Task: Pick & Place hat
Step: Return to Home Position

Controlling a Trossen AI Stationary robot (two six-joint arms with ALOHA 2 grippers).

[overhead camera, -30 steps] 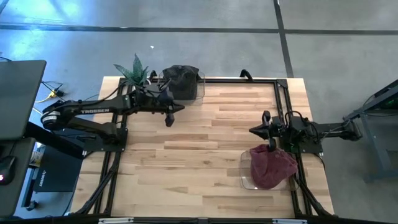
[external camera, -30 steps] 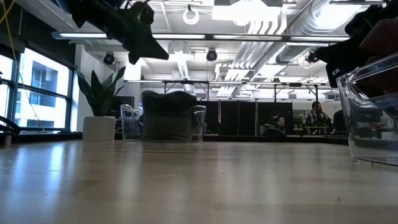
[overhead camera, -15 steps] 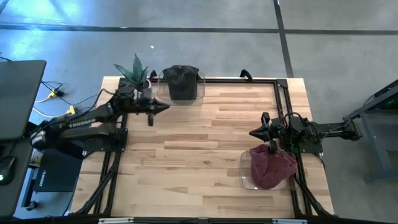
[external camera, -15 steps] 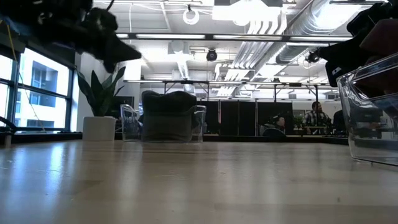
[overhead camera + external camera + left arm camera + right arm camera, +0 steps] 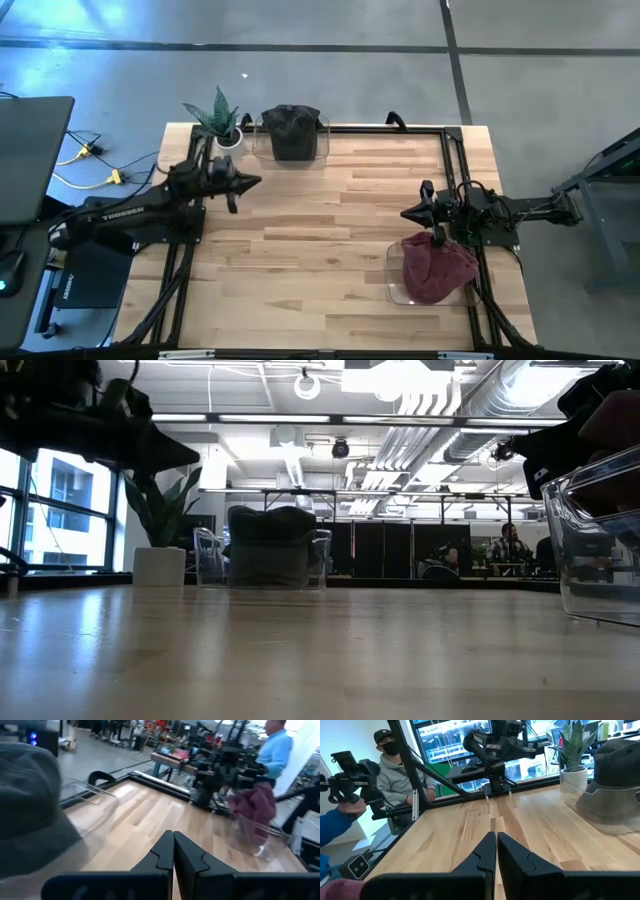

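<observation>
Red cap (image 5: 437,268) crumpled, slumped in clear bin (image 5: 394,285) near right claw (image 5: 405,211).

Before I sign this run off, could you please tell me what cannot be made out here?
High view: the red heap in the near bin is crumpled; cap count unclear.
Low view: the right edge cuts that bin off.
Left wrist view: the dark cap is blurred and cut off.

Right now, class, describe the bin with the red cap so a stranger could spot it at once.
On the wooden table, look to the edge by the right gripper. A clear bin sits there. It holds a red cap, whereas the other clear bin, beside the potted plant, holds a dark cap.
</observation>
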